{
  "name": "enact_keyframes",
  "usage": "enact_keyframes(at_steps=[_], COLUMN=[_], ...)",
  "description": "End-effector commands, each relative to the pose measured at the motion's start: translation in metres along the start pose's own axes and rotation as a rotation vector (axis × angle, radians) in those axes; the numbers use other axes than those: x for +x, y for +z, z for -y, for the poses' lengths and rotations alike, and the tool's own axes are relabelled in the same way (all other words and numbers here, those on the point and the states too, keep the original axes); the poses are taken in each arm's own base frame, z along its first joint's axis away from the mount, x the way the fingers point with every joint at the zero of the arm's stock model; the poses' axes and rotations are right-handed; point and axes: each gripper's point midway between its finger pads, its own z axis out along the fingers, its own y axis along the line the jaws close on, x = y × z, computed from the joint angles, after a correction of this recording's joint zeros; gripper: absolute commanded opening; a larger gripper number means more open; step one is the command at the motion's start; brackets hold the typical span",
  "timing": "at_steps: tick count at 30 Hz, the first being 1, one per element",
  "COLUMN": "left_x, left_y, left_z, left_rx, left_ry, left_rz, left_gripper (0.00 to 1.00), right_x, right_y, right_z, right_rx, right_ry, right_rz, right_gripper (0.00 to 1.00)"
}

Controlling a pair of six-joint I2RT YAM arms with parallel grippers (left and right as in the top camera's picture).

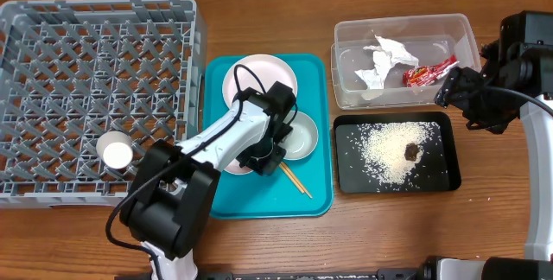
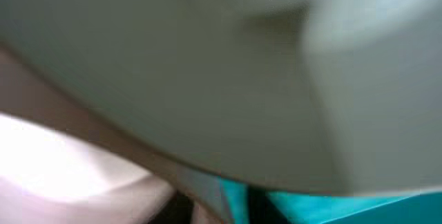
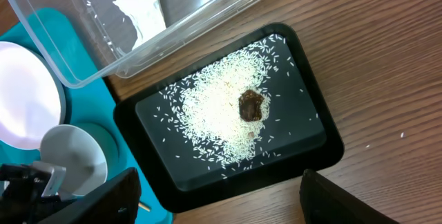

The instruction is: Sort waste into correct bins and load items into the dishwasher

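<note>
On the teal tray (image 1: 315, 195) lie the white plate (image 1: 257, 74), the grey-green bowl (image 1: 302, 137), the pink bowl (image 1: 235, 167) and the chopsticks (image 1: 296, 180). My left gripper (image 1: 263, 154) is down between the two bowls. Its wrist view is a blur of grey-green bowl (image 2: 228, 65), pink (image 2: 62, 169) and teal, so its jaws do not show. The clear tub (image 1: 342, 64) holds tissue (image 1: 386, 55) and the red wrapper (image 1: 425, 73). The black tray (image 1: 436, 173) holds rice (image 1: 389, 146) and the brown scrap (image 1: 412, 151). My right gripper (image 1: 451, 90) is open and empty above the black tray (image 3: 311, 148).
The grey dish rack (image 1: 86, 55) stands at the left with the small white cup (image 1: 115, 151) in its front part. The right wrist view also shows the tub (image 3: 103, 58), the plate (image 3: 21, 99) and the bowl (image 3: 72, 158). Bare wood lies along the front.
</note>
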Motion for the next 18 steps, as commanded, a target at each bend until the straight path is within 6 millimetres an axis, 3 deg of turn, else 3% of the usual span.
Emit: enact_keyframes(at_steps=[1, 4, 7, 12, 16, 18], left_x=[0.000, -0.005, -0.019, -0.030, -0.019, -0.011], left_y=[-0.003, -0.016, -0.051, -0.140, -0.195, -0.213], left_z=[-0.006, -0.007, -0.009, -0.033, -0.058, -0.073], left_rx=[-0.041, -0.040, -0.041, -0.008, 0.156, 0.250], left_ry=[-0.008, -0.033, -0.043, -0.126, -0.123, -0.105], left_rz=[-0.007, 0.010, 0.102, 0.374, 0.579, 0.670], left_gripper=[0.04, 0.04, 0.04, 0.04, 0.04, 0.04], right_x=[-0.002, -0.002, -0.002, -0.002, -0.002, -0.002], right_y=[-0.006, -0.006, -0.006, -0.006, -0.006, -0.006], right_z=[0.000, 0.001, 0.001, 0.001, 0.001, 0.001], right_rx=[-0.001, -0.001, -0.001, 0.000, 0.000, -0.001], right_ry=[0.005, 0.005, 0.005, 0.004, 0.004, 0.004], right_rz=[0.022, 0.021, 0.021, 0.021, 0.021, 0.021], right_gripper=[0.75, 0.75, 0.75, 0.75, 0.75, 0.75])
